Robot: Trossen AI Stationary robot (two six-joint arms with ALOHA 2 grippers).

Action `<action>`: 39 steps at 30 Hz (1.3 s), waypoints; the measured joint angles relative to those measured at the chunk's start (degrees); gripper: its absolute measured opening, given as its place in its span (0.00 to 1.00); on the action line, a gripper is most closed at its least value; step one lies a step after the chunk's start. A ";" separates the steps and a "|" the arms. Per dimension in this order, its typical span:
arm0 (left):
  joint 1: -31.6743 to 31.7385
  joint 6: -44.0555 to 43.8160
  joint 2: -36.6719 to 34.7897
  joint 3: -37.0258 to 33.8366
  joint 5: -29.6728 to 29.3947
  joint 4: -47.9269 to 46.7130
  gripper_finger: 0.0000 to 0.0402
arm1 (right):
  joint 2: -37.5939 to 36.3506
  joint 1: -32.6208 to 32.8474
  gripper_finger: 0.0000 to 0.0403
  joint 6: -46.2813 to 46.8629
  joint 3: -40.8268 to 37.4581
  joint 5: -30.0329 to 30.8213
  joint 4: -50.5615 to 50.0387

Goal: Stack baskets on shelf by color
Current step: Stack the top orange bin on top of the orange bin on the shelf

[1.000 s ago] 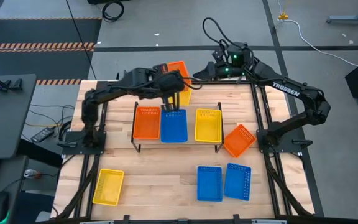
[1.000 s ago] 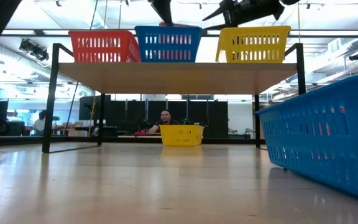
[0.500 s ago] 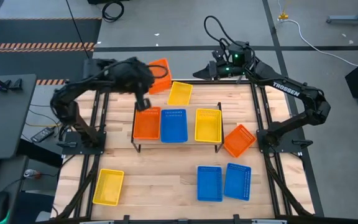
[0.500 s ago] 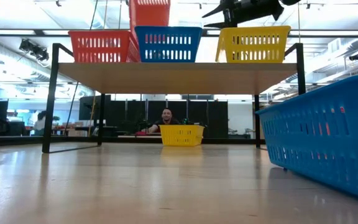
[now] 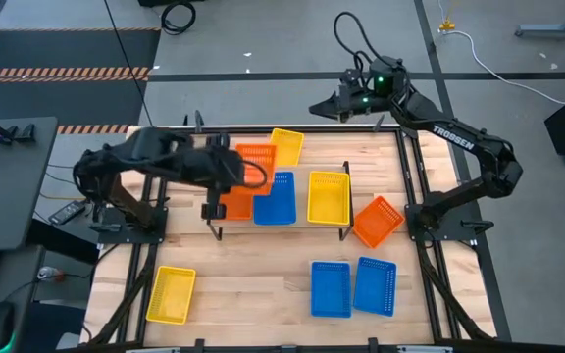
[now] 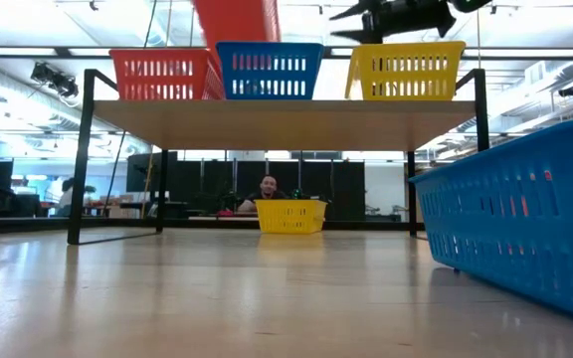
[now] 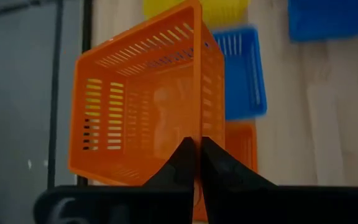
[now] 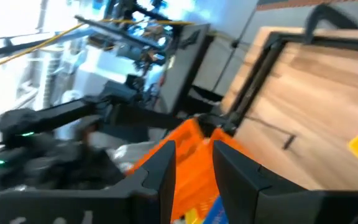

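A: Where is the left tool [image 7: 195, 149] right now?

B: Above the left end of the low light-wood shelf on thin black legs [image 5: 302, 224], clenched on the wall of an orange perforated plastic basket [image 5: 254, 159]. In the left wrist view its two dark fingers [image 7: 182, 163] pinch that basket's rim, and the basket hangs tilted, its open side turned toward the camera.

A: What already sits on the shelf?

B: Three baskets in a row: an orange mesh basket [image 6: 160, 73] at the left end, partly hidden under the arm in the high view, a blue mesh basket [image 5: 275, 197] in the middle and a yellow mesh basket [image 5: 329, 196] at the right end.

A: And the other baskets?

B: One yellow basket [image 5: 285, 146] lies on the wooden worktop [image 5: 253, 284] just behind the shelf. Another orange basket [image 5: 378, 220] lies askew beside the shelf's right end. Two blue baskets [image 5: 352, 287] lie side by side near the front, and a yellow basket [image 5: 171, 294] lies at the front left.

A: The right tool [image 8: 193, 155]?

B: It hovers past the worktop's far edge, fingers apart with nothing between them.
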 joint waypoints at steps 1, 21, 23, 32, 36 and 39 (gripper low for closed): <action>-0.18 -0.75 -1.03 -2.46 -0.02 0.04 0.03 | -0.32 -0.01 0.28 0.04 0.00 -1.26 0.77; -6.03 -11.07 -9.19 -26.30 -3.65 0.01 0.09 | -4.76 -3.61 0.28 0.14 0.00 -3.21 0.99; -6.13 -11.89 -9.19 -27.83 -3.55 0.11 0.13 | -4.76 -3.61 0.28 0.16 0.00 -3.22 0.94; -6.36 -12.92 -9.25 -28.31 -3.63 3.59 0.22 | -4.76 -3.61 0.28 0.16 0.00 -3.21 0.44; -6.36 -13.27 -9.26 -28.31 -1.33 4.86 0.23 | -4.76 -3.61 0.28 0.09 0.00 -3.22 0.15; -6.36 -13.33 -9.26 -28.31 -0.16 7.10 0.22 | -4.76 -3.61 0.28 0.03 0.00 -3.22 0.12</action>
